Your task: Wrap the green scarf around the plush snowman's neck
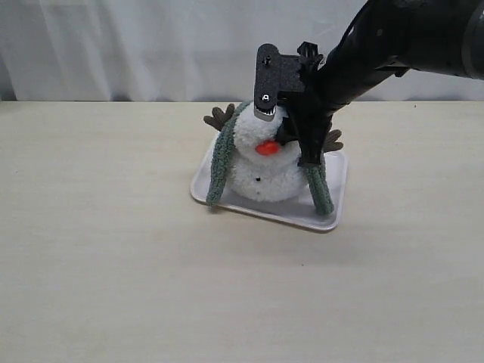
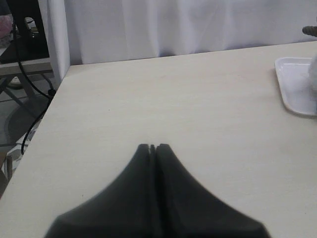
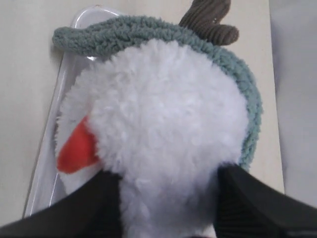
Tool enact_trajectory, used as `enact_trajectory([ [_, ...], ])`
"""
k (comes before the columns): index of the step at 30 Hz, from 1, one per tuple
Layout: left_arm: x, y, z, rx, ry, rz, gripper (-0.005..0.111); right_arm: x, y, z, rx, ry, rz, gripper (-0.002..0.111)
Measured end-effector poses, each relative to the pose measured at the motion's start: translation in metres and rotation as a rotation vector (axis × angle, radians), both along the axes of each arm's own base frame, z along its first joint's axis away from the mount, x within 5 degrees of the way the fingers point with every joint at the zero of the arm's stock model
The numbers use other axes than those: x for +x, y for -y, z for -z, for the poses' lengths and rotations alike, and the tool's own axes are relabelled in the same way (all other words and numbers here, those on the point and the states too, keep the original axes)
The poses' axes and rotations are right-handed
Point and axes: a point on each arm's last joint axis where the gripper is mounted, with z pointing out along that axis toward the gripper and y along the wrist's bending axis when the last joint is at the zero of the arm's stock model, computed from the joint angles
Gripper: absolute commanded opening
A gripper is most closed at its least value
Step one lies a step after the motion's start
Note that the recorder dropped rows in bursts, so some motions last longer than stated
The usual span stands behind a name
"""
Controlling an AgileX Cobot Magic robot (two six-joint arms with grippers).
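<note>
The plush snowman (image 1: pixel 265 178) stands on a white tray (image 1: pixel 333 170), its orange nose (image 1: pixel 266 147) facing forward. The green scarf (image 1: pixel 221 162) lies behind the neck, and one end hangs down the front on each side. My right gripper (image 1: pixel 291 136) comes down from the upper right and holds the head. In the right wrist view its fingers (image 3: pixel 94 203) press into both sides of the fluffy head (image 3: pixel 168 119), with the scarf (image 3: pixel 148 29) curving behind it. My left gripper (image 2: pixel 152 147) is shut and empty over bare table, well away from the tray (image 2: pixel 294 84).
Brown twig arms (image 1: pixel 219 117) stick out behind the scarf on either side. A white curtain (image 1: pixel 151 45) hangs behind the table. The table's far corner (image 2: pixel 69 67) and some cables (image 2: pixel 29 74) beyond it show in the left wrist view.
</note>
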Motion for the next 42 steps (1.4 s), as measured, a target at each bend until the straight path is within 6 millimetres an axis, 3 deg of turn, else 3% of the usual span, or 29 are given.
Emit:
enact_trajectory([
  [5, 0.0, 0.0, 0.0, 0.0, 0.0, 0.0, 0.0, 0.003, -0.001, -0.002, 0.056, 0.007, 0.076, 0.07],
  [13, 0.0, 0.0, 0.0, 0.0, 0.0, 0.0, 0.0, 0.003, 0.0, -0.005, 0.085, 0.003, 0.114, 0.073],
  [20, 0.0, 0.0, 0.0, 0.0, 0.0, 0.0, 0.0, -0.007, 0.004, -0.041, 0.244, 0.035, 0.267, 0.073],
  [22, 0.0, 0.0, 0.0, 0.0, 0.0, 0.0, 0.0, -0.013, 0.007, -0.057, 0.292, 0.057, 0.297, 0.068],
  [26, 0.0, 0.0, 0.0, 0.0, 0.0, 0.0, 0.0, -0.026, 0.012, -0.085, 0.392, 0.079, 0.364, 0.048],
  [32, 0.0, 0.0, 0.0, 0.0, 0.0, 0.0, 0.0, -0.054, 0.023, -0.127, 0.517, 0.09, 0.436, 0.006],
  [42, 0.0, 0.0, 0.0, 0.0, 0.0, 0.0, 0.0, -0.114, 0.046, -0.184, 0.672, 0.114, 0.488, 0.004],
])
